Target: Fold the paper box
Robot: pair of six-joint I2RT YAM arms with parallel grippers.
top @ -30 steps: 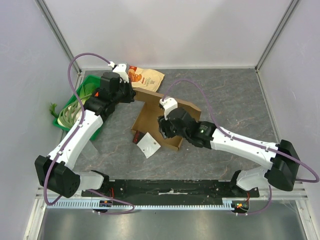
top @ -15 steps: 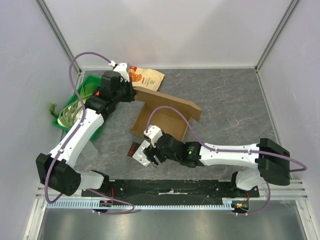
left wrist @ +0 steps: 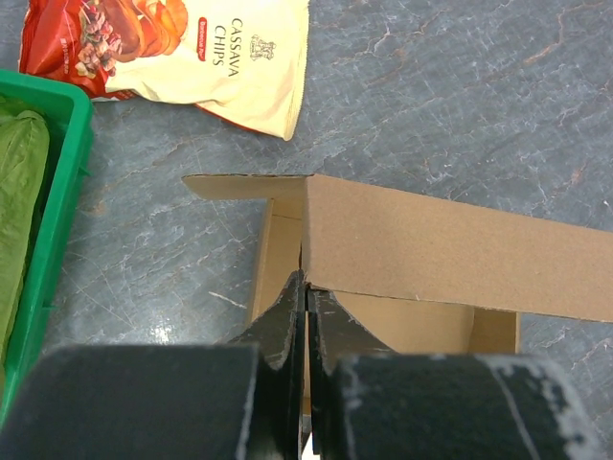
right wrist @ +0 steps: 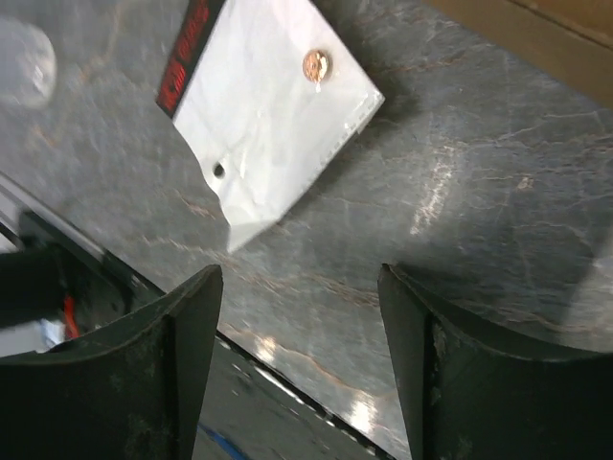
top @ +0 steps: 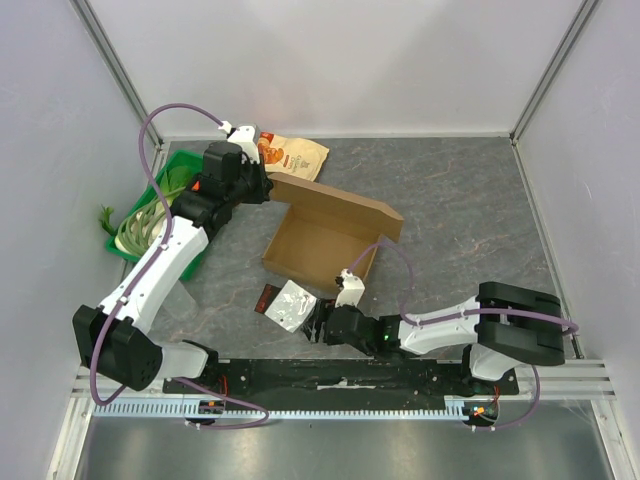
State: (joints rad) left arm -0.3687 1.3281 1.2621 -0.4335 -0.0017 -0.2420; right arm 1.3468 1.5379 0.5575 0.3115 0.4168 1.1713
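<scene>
Jaws of the left gripper (left wrist: 305,284): pressed together, apparently pinching the lower corner of the raised flap on the plain brown corrugated cardboard box (left wrist: 431,251). Jaws of the right gripper (right wrist: 297,275): spread wide, gripping nothing, hanging low over bare table at the lower centre of the top view, just beside a flat white plastic packet (right wrist: 273,105) with a red-and-black header strip.

Outward from there: box at mid-frame in the top view, open side up, base flat on the grey stone-patterned tabletop (top: 460,190), low walls standing, long flap tilted up along its far edge. Beyond it, towards the upper left, a cream-and-red bag of cassava chips (top: 297,155). At the far left, a green plastic crate (left wrist: 59,230) of leafy greens.

Progress, as a judgement: roughly halfway. Done: tray shape formed. Left: bringing the flap down over the opening and tucking it in. End tabs too unclear to call locked or loose.

Count: one box, one packet, one chip bag, one crate, two grippers.
</scene>
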